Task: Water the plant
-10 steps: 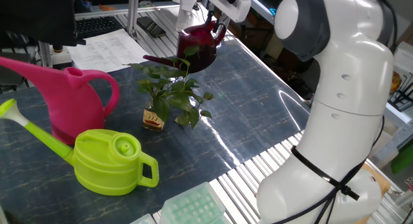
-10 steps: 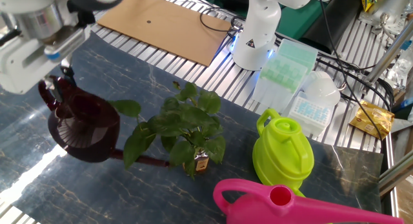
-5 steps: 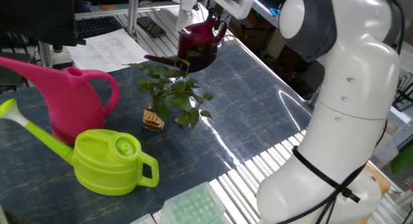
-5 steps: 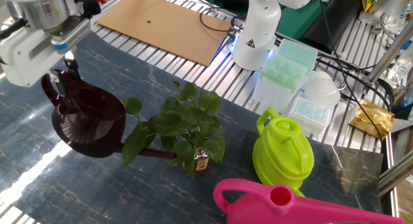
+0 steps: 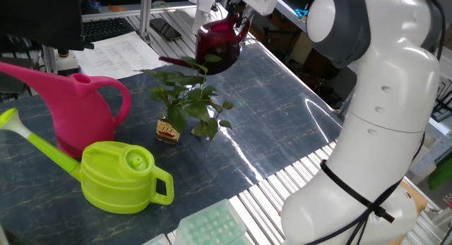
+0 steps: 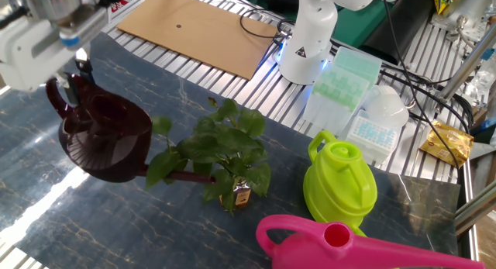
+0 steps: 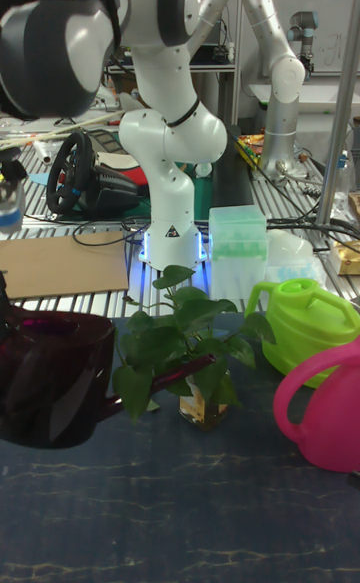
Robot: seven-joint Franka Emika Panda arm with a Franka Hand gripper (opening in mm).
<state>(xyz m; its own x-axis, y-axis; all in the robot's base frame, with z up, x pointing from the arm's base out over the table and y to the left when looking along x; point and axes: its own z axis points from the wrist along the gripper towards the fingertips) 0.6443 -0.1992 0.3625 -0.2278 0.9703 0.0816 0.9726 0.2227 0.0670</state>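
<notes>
Change since a second ago: maroon watering can [image 5: 217,49] has risen slightly off the counter [image 5: 275,125] and tipped its spout further toward the leaves.
One fixed view: end effector [image 5: 236,18] is clamped on the can's handle; the plant [image 5: 185,102] stands below it and nearer the camera, upright in its bottle.
Other fixed view: end effector [image 6: 74,69] grips the handle; plant [image 6: 221,156] lies to its right and lower. Spout's long axis runs toward the stems, tip among the leaves.
Tall fixed view: can [image 7: 52,375] at left, spout reaching right into the plant [image 7: 190,343]; end effector out of frame.
</notes>
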